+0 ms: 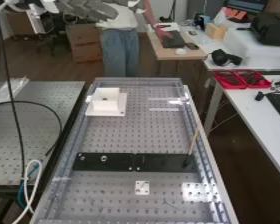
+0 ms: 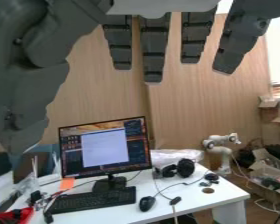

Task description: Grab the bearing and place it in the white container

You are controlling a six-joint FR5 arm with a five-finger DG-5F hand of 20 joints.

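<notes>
At the upper left of the high view the dark grey hand [image 1: 89,9] is held up, well away from the bench top. Its fingers hang straight and spread in the wrist view, where the hand [image 2: 154,47] is open with nothing in its grasp. The white container [image 1: 106,104], a small box on a flat square base, stands near the far left of the bench. On the left half of the black plate lies a small round metallic ring [image 1: 103,158], which looks like the bearing; a smaller round spot is left of it.
The black plate [image 1: 160,162] crosses the perforated bench, with a thin wooden stick [image 1: 193,142] leaning up at its right end. A small white square plate [image 1: 142,187] lies nearer. Raised rails edge the bench. Cables [image 1: 31,186] hang at left; a monitor [image 2: 105,147] stands on a desk.
</notes>
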